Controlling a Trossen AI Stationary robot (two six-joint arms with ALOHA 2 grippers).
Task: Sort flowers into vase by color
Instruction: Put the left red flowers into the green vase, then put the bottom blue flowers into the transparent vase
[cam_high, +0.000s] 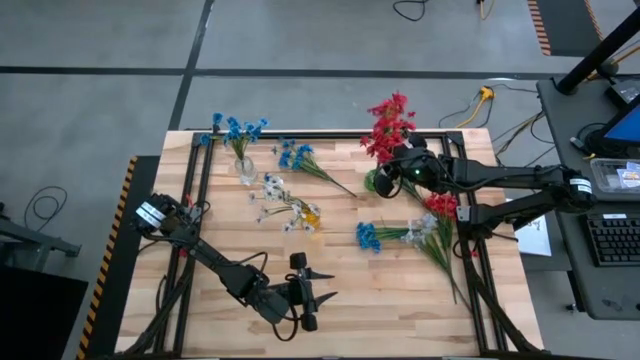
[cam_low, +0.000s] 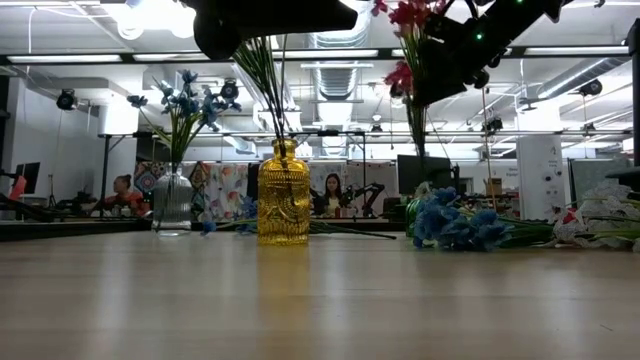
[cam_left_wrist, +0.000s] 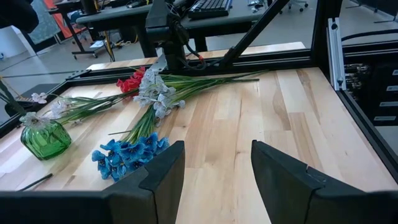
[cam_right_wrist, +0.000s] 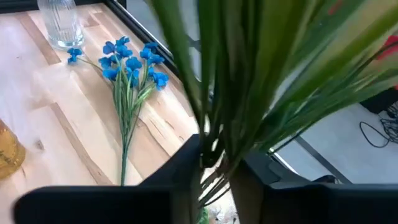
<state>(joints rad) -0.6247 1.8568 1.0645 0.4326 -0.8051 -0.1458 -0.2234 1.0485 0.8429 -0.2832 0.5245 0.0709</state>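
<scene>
My right gripper (cam_high: 398, 170) is shut on a bunch of red flowers (cam_high: 388, 125) over the green vase (cam_high: 379, 184). A clear vase (cam_high: 245, 168) holds blue flowers (cam_high: 236, 130). White flowers (cam_high: 274, 190) stand in the yellow vase (cam_high: 312, 215). One blue sprig (cam_high: 296, 155) lies flat on the table beyond the yellow vase. Blue (cam_high: 368, 237), white (cam_high: 426, 229) and red (cam_high: 441, 205) sprigs lie together at the right. My left gripper (cam_high: 312, 292) waits open above the near edge, touching nothing. My right gripper pinches the red bunch's green stems (cam_right_wrist: 214, 146) between its two fingers, several stems together, the fingers lying across them. The bunch stands upright, blossoms (cam_low: 408, 25) above the fingers, and the stems (cam_low: 414, 130) run down to the green vase; whether their ends are inside, I cannot tell.
Black frame rails (cam_high: 190, 190) run along the table's left, right and far sides. The three vases stand in a loose row across the table's middle. Bare wood (cam_left_wrist: 249, 124) lies in front of the left gripper. People sit in the room beyond the table (cam_low: 330, 190).
</scene>
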